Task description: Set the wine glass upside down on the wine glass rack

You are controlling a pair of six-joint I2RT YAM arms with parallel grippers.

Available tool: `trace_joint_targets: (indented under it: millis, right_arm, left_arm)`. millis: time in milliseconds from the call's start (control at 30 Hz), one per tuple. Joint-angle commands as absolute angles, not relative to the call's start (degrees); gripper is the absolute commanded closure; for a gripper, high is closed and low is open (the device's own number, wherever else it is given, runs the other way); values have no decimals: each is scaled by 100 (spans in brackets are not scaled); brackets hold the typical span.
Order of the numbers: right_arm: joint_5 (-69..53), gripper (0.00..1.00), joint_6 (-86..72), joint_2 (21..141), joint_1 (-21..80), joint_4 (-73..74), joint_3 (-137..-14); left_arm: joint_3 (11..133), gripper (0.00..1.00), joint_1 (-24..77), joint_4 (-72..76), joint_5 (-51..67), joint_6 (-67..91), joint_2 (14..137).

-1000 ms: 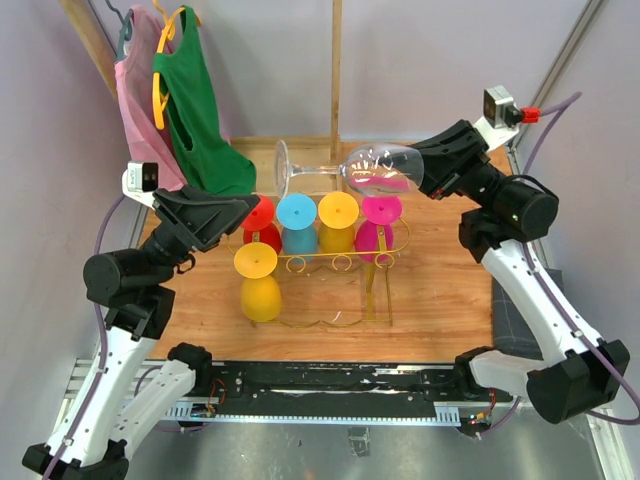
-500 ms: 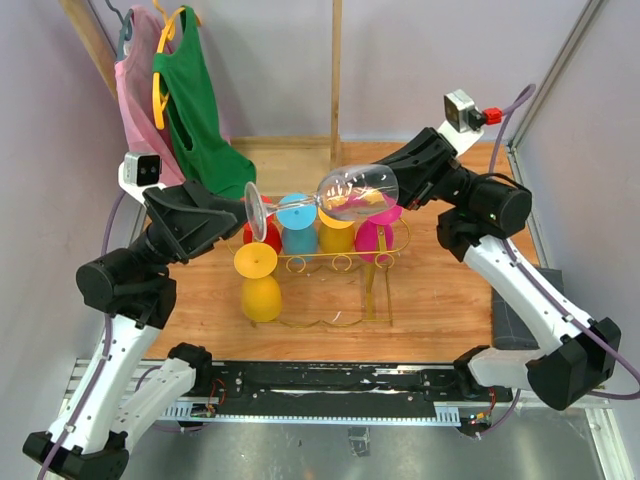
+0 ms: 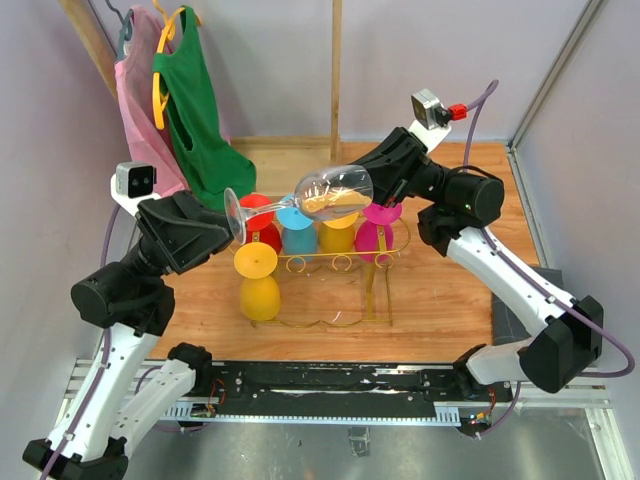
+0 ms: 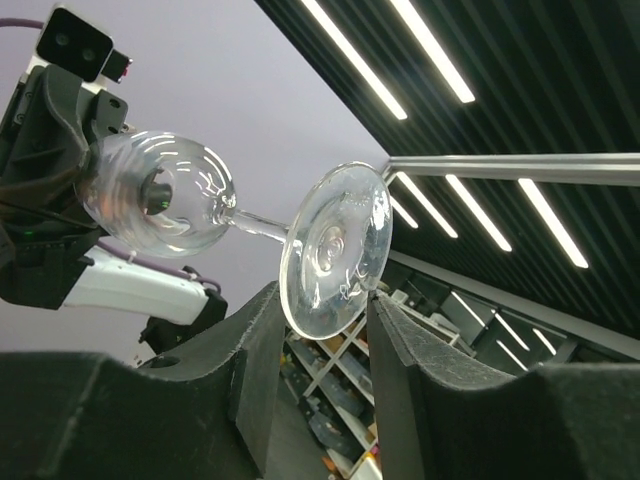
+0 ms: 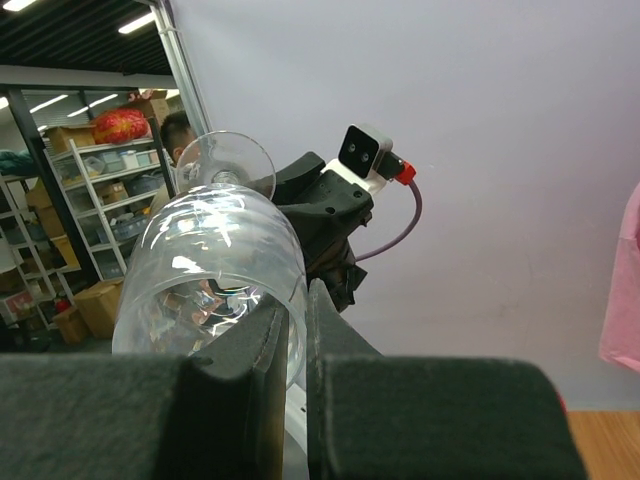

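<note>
The right end effector (image 3: pixel 372 190) was closed on the rim of the wine glass (image 3: pixel 325 195). In the right wrist view its two fingers (image 5: pixel 255 350) stood almost together, with the wall of the bowl pinched between them. The glass lay on its side in the air above the back row of the rack (image 3: pixel 345 262), with the bowl to the right and the stem sloping down to the left. It touched neither the rack nor the bench (image 3: pixel 440 290).

The left end effector (image 3: pixel 228 228) was at the foot of the glass. In the left wrist view its fingers (image 4: pixel 250 350) stood apart with the round foot between them, close to both pads, and I cannot tell whether they gripped it.

On the gold wire rack, red (image 3: pixel 262 215), blue (image 3: pixel 296 212), yellow (image 3: pixel 338 208) and pink (image 3: pixel 380 212) goblets were upside down in a row. A second yellow goblet (image 3: pixel 257 285) was upside down at the near left corner. A green top (image 3: pixel 195 110) and a pink one (image 3: pixel 135 90) hung on hangers at the rear left.
</note>
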State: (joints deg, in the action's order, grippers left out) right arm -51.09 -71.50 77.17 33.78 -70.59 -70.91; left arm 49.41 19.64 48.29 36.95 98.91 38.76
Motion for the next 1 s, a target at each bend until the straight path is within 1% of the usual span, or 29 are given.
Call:
trace_joint_targets:
  millis: [0, 267, 400, 500, 567, 600, 700, 733, 767, 867, 967]
  right_arm:
    - [-4953, 99, -7049, 7787, 3544, -7333, -7371]
    - [-4931, 99, -7035, 7905, 3655, -7352, -7390]
    - [-4962, 99, -6990, 7910, 3691, -7363, -7383]
    - [-4983, 99, -6941, 7911, 3706, -7342, -7369]
    - [-4983, 99, -6926, 7910, 3709, -7343, -7369]
    - [-4983, 99, -6930, 7917, 3703, -7349, -7371]
    - [-4992, 99, -6935, 7926, 3708, -7387, -7365]
    - [-4992, 98, -6927, 7930, 3709, -7391, -7360]
    - [-4981, 95, -6919, 7921, 3705, -7390, -7351]
    - [-4949, 92, -6847, 7903, 3707, -7354, -7317]
    - [-4940, 81, -6818, 7885, 3706, -7356, -7304]
  left_arm:
    - [4878, 58, 1999, 5036, 3661, 9985, 3782]
    - [4827, 65, 1998, 5053, 3544, 10025, 3722]
    - [4763, 81, 1996, 5054, 3410, 10053, 3654]
    - [4735, 89, 1995, 5053, 3348, 10079, 3624]
    - [4704, 98, 1999, 5053, 3305, 10121, 3608]
    - [4691, 99, 1996, 5054, 3286, 10131, 3596]
    - [4659, 100, 1998, 5054, 3246, 10140, 3565]
    - [4658, 100, 1997, 5054, 3236, 10142, 3554]
    - [4671, 100, 2000, 5037, 3235, 10121, 3547]
    - [4764, 100, 1996, 4929, 3259, 9993, 3526]
    - [4816, 100, 1996, 4862, 3246, 9954, 3503]
